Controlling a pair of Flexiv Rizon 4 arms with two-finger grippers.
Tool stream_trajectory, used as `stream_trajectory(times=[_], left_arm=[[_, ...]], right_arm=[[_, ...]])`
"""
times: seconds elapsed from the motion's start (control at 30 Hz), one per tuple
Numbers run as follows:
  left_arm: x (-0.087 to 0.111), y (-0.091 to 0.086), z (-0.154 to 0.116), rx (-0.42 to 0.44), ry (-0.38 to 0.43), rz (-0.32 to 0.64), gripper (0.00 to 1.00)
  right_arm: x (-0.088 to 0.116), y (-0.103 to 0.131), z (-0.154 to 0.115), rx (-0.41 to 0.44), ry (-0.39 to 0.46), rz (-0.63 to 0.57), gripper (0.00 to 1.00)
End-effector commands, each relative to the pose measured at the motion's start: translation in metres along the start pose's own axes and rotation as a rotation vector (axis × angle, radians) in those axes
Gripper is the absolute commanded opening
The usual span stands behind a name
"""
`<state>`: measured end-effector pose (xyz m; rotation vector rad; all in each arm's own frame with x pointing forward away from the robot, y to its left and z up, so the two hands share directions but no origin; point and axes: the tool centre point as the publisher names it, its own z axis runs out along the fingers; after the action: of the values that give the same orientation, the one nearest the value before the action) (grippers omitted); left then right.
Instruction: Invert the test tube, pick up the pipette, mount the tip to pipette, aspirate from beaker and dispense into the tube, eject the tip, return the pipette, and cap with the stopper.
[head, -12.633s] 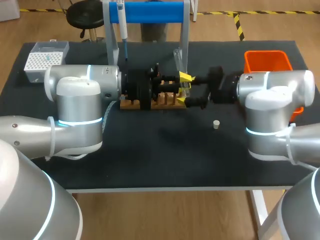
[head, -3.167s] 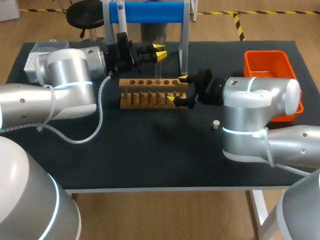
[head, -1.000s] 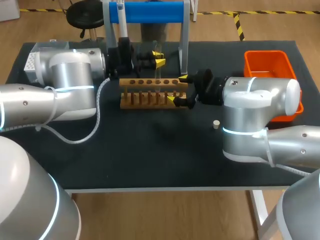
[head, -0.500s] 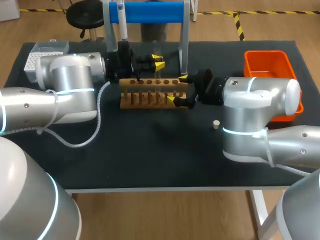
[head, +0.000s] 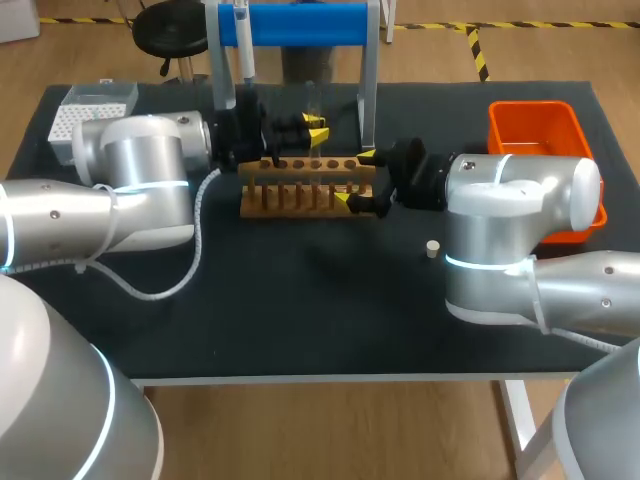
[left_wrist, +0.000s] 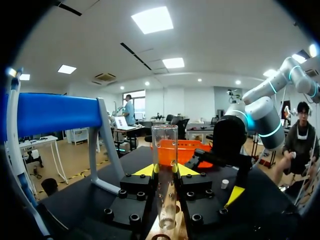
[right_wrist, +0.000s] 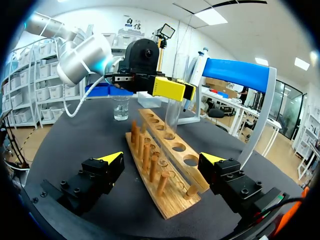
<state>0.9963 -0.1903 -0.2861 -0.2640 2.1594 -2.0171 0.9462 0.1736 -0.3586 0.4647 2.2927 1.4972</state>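
Clear glass tube (left_wrist: 164, 175) upright, mouth up, in L jaws.

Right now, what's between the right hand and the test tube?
The wooden rack; its end sits inside the open right hand. Right wrist view shows it.

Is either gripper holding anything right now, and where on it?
The left gripper pinches the test tube about mid-length, mouth up, over the wooden rack. The right gripper holds nothing, open astride the rack's end.
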Motion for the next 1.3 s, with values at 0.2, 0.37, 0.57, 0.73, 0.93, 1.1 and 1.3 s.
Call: stream_trajectory(times=[0.2, 0.37, 0.57, 0.73, 0.93, 1.1, 1.3], left_arm=[[-0.002, 0.006, 0.001, 0.007, -0.003, -0.006, 0.00], [-0.002, 0.008, 0.000, 0.001, -0.006, -0.027, 1.00], [-0.001, -0.001, -0.007, -0.014, -0.010, -0.023, 1.00], [0.003, -0.014, -0.018, -0.040, -0.010, -0.024, 1.00], [0.009, -0.026, -0.054, -0.075, -0.041, -0.059, 1.00], [0.024, -0.029, -0.097, -0.115, -0.105, -0.111, 1.00], [0.042, -0.029, -0.160, -0.149, -0.221, -0.136, 1.00]], right_arm=[[0.001, -0.001, 0.000, -0.002, -0.003, 0.000, 1.00], [0.001, -0.001, 0.000, -0.002, -0.003, 0.000, 1.00], [0.001, -0.001, 0.000, -0.002, -0.003, 0.000, 1.00], [0.001, -0.001, 0.000, -0.002, -0.003, 0.000, 1.00], [0.001, -0.001, 0.000, -0.002, -0.003, 0.000, 1.00], [0.001, -0.001, 0.000, -0.002, -0.003, 0.000, 1.00], [0.001, -0.001, 0.000, -0.002, -0.003, 0.000, 1.00]])
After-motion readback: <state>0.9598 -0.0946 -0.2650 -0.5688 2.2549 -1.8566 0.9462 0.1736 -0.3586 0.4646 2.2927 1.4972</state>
